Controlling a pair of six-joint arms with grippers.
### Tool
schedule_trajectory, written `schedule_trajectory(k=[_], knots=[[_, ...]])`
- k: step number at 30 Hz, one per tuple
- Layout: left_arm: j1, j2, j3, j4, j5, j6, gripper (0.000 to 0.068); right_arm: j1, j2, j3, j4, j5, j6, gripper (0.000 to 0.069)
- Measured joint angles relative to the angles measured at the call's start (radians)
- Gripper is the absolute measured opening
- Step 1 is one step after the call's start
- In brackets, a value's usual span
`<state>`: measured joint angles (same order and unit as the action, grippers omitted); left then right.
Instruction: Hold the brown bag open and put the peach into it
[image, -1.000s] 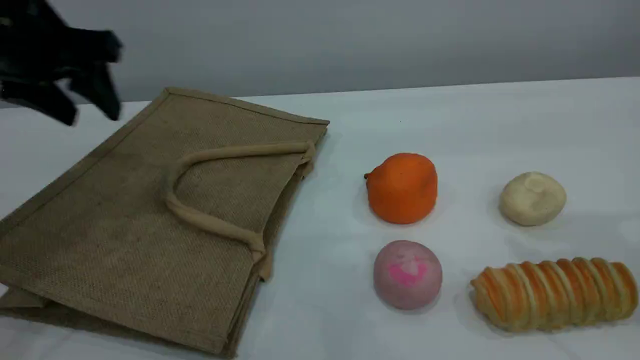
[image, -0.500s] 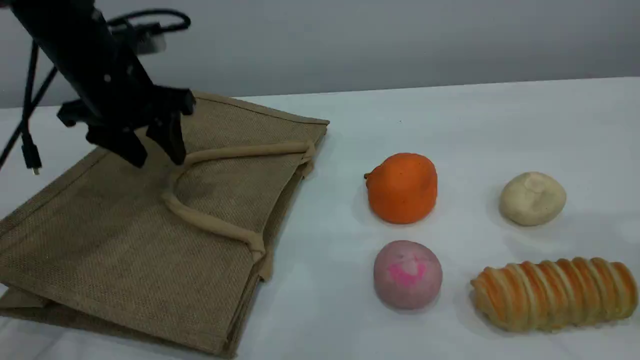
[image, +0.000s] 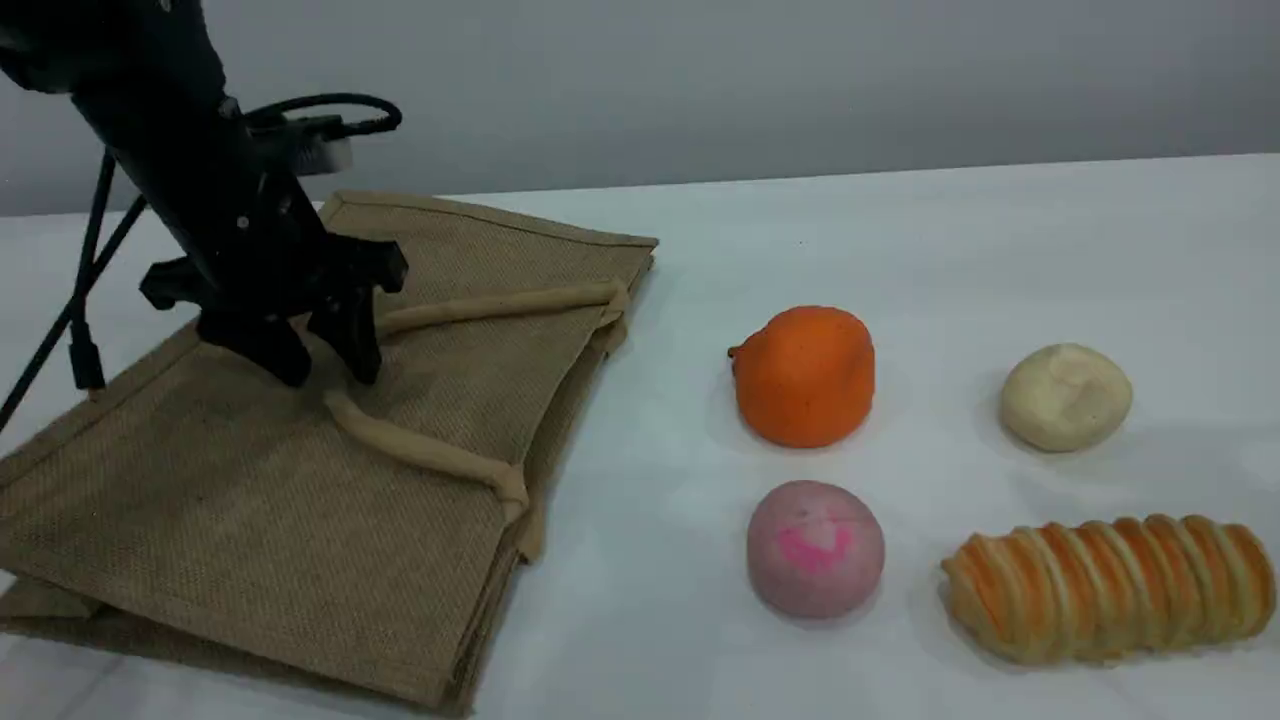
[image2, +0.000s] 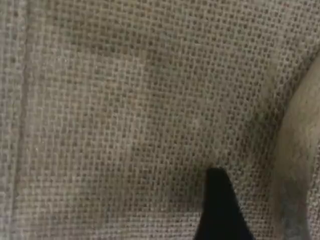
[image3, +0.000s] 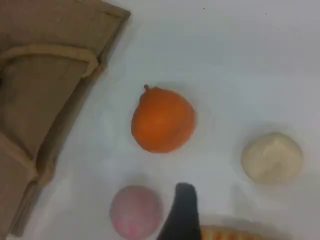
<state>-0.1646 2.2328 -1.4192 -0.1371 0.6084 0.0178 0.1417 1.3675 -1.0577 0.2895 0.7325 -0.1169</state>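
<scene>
The bag (image: 300, 470) lay flat on the bench's (image: 900, 250) left side. The left claw (image: 325, 372) stood down on its upper face, fingers apart, straddling the bend of the handle (image: 430, 455) without clamping it. The peach (image: 815, 548) sat well apart to the right, just below the orange fruit (image: 805, 375). The right claw (image3: 182, 210) hovered above the bench near the peach, which lay just to its left; only one fingertip showed, and its jaws stood wide with nothing held.
</scene>
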Motion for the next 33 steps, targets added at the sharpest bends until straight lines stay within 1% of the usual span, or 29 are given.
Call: schedule_trajectory(k=[3, 6, 12, 13, 17, 21, 28, 33], knots=[[0.000, 0.013, 0.000, 0.000, -0.002, -0.002, 0.0355, 0.000, 0.000, 0.000, 0.000, 0.000, 0.000, 0.0568], [0.000, 0.021, 0.000, 0.000, -0.009, -0.002, 0.0292, 0.000, 0.000, 0.000, 0.000, 0.001, 0.000, 0.0568], [0.000, 0.022, 0.000, -0.002, -0.014, 0.001, 0.0111, 0.000, 0.000, 0.000, 0.000, 0.003, 0.000, 0.0568], [0.000, 0.022, 0.000, -0.002, -0.014, 0.003, 0.0094, 0.000, 0.000, 0.000, 0.000, 0.004, 0.000, 0.0568], [0.000, 0.011, 0.000, -0.002, -0.006, 0.005, 0.0091, 0.000, 0.000, 0.000, 0.000, 0.004, 0.000, 0.0564], [0.000, -0.036, -0.030, 0.005, 0.050, 0.045, 0.0091, 0.000, 0.000, 0.000, 0.000, 0.004, 0.000, 0.0549], [0.000, -0.139, -0.198, 0.005, 0.266, 0.138, 0.0091, 0.000, 0.000, 0.000, 0.000, 0.006, -0.065, 0.0528], [0.000, -0.154, -0.359, 0.007, 0.478, 0.218, 0.0091, 0.000, 0.000, 0.001, 0.000, 0.006, -0.106, 0.0527]])
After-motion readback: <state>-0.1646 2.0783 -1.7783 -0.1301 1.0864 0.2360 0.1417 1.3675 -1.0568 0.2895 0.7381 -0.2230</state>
